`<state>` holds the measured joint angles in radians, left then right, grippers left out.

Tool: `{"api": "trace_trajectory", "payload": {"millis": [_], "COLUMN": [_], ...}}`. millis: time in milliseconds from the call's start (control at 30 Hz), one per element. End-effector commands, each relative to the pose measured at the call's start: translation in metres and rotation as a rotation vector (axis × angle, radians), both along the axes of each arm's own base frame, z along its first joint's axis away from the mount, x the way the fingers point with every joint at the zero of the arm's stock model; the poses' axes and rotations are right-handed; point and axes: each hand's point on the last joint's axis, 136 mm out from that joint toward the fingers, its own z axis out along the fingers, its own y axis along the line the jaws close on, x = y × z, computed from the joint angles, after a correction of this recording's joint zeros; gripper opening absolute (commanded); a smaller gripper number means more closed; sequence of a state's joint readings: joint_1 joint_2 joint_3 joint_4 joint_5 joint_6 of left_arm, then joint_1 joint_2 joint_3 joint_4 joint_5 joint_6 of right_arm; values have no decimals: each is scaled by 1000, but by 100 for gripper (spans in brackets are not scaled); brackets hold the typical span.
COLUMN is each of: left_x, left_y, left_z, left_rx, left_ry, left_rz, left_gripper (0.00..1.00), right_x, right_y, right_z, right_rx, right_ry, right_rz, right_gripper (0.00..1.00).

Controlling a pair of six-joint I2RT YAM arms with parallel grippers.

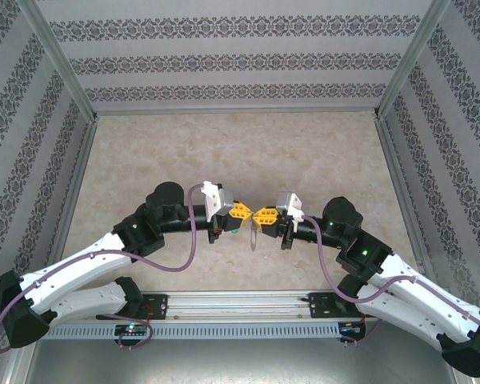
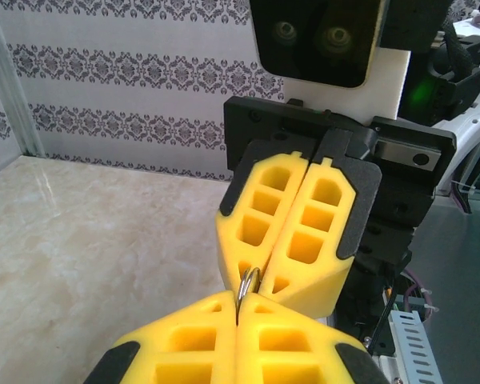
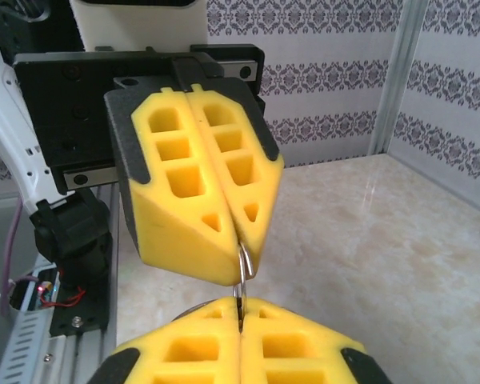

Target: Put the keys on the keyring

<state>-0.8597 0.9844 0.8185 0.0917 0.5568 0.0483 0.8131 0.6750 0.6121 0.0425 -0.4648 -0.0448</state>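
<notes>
Yellow-fingered, the left gripper (image 1: 242, 211) and right gripper (image 1: 264, 214) are shown shut tip to tip above the middle of the table (image 1: 144, 160), the metal keyring (image 2: 248, 284) pinched between both; a silvery piece (image 1: 254, 240) is seen dangling just below.

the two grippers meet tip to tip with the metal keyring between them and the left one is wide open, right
Not quite: the left gripper is not wide open. Its yellow fingers are pressed together, shut on the keyring, as the right wrist view shows. The rest holds: it meets the right gripper tip to tip with the keyring between them.
</notes>
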Motion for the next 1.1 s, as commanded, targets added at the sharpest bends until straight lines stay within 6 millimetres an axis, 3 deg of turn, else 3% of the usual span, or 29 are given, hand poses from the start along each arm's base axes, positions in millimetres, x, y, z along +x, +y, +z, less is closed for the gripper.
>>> {"api": "trace_trajectory", "payload": {"millis": [0, 167, 300, 433, 700, 1067], "left_x": [-2, 3, 9, 14, 13, 12], "left_y": [3, 7, 14, 21, 25, 16], "left_z": [15, 0, -15, -28, -46, -53], "left_rx": [-2, 100, 236, 347, 499, 528], "left_ry": [-42, -32, -19, -26, -16, -18], "left_rz": [-7, 20, 53, 88, 82, 55], "left_gripper": [0, 0, 21, 30, 37, 37], "right_x": [-3, -1, 11, 24, 23, 15], "right_y": [2, 1, -2, 0, 8, 19], "right_z": [5, 4, -8, -21, -30, -38], "right_rx": [22, 9, -79, -185, -263, -316], "right_ry": [-20, -22, -18, 30, 29, 32], "right_rz": [28, 16, -45, -84, -83, -31], "right_gripper": [0, 0, 0, 0, 0, 0]}}
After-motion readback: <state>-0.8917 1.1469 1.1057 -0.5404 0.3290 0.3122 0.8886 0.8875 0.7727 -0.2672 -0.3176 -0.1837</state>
